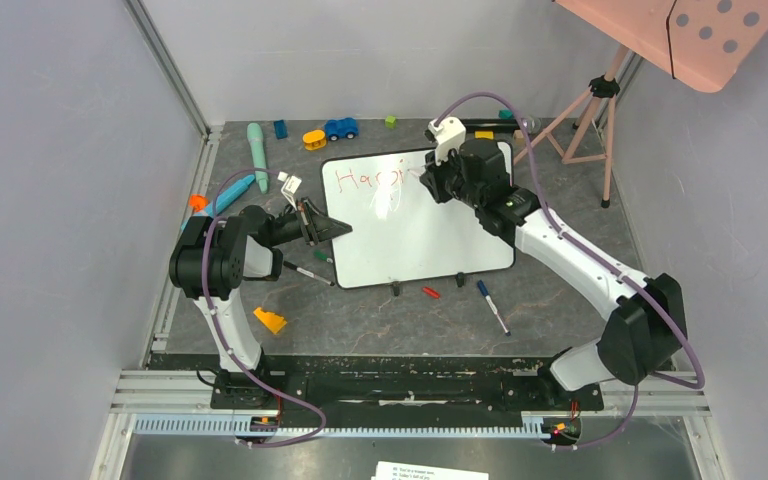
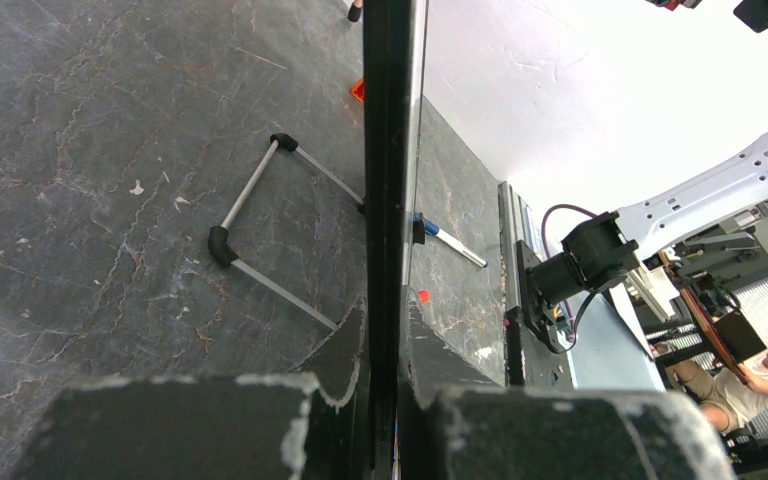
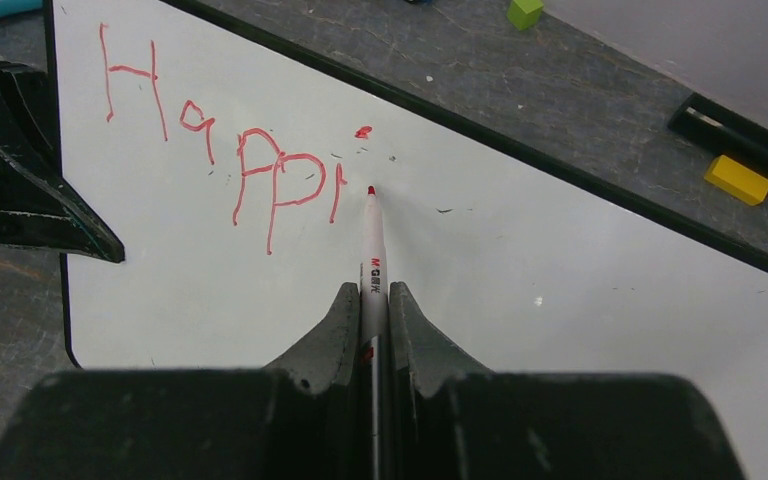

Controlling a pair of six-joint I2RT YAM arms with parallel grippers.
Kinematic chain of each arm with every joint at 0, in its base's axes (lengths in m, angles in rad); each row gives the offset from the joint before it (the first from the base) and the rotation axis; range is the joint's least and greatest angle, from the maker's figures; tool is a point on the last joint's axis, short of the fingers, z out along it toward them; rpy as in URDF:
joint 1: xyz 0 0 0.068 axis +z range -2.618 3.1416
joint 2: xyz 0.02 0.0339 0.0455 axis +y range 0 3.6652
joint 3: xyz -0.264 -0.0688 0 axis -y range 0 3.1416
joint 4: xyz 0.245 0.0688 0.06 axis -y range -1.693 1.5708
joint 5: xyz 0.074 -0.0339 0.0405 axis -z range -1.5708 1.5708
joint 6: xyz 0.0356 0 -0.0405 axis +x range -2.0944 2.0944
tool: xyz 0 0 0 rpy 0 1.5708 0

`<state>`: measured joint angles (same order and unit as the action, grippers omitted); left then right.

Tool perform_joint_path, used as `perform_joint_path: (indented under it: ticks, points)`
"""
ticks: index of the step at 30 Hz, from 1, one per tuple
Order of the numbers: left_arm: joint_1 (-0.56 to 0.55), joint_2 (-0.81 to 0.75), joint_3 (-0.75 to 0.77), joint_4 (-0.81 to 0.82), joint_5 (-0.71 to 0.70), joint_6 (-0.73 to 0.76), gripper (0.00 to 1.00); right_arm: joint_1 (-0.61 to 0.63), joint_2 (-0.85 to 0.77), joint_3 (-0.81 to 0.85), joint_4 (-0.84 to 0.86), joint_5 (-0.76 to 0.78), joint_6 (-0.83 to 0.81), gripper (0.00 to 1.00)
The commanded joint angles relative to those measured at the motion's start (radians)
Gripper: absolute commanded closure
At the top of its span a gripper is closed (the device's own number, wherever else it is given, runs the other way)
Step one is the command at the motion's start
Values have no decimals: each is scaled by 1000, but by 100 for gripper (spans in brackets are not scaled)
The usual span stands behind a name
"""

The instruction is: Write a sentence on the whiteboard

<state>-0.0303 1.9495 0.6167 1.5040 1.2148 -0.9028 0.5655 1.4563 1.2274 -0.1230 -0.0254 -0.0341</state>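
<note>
Right end effector (image 3: 374, 296), reaching over whiteboard (image 3: 580, 300), pinches red marker (image 3: 372, 245) labelled "M&G", tip beside sentence (image 3: 250, 170) "Happi". Left end effector (image 2: 387, 345) clamps whiteboard's left rim.

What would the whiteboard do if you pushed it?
Probably stiff: the whiteboard looks flat and rigid. It might slide on its small feet, likely why the left end effector clamps its edge. Its glossy face looks slippery.
</note>
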Motion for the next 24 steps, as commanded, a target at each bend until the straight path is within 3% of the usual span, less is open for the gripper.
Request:
perform_joint_path:
  ticks: [1, 24]
  points:
    - [-10, -8, -8, 53, 12, 89, 98, -5, 13, 53, 26, 5, -4, 100]
    - [-10, -8, -9, 53, 14, 89, 98, -4, -46, -110, 57, 2, 20, 100]
